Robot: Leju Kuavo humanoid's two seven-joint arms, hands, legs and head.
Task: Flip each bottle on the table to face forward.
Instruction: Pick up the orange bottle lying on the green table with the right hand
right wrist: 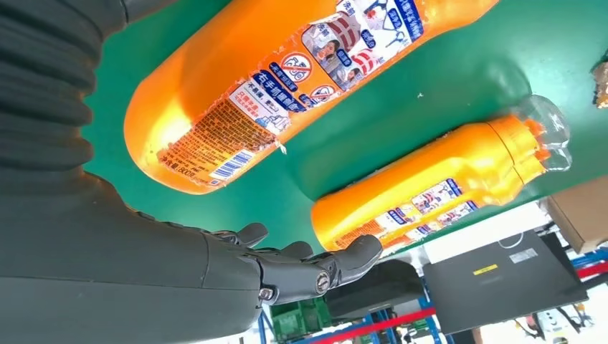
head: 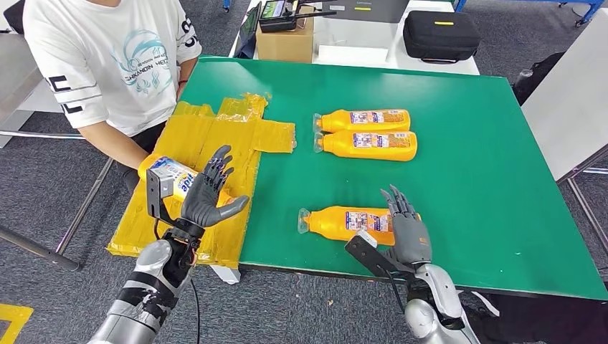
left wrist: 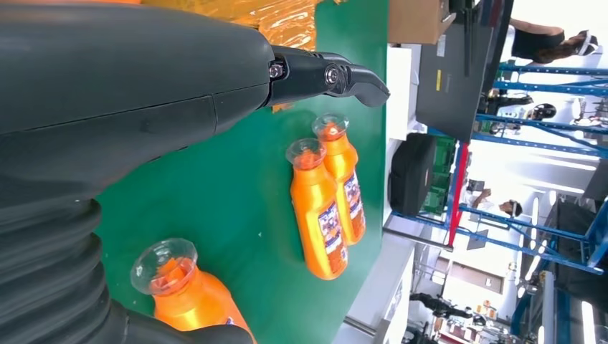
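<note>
Right hand (head: 409,231) beside nearest bottle (head: 343,222)

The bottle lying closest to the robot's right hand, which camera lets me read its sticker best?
The right wrist view: the nearest bottle is big there, sticker facing the camera. The head view shows most of the bottle, small, with the right hand beside it. The left wrist view shows its capped end.

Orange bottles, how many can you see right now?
4. Two bottles lie side by side mid-table, one lies near the front edge by the right hand, and one is on the yellow sheet behind the left hand.
</note>
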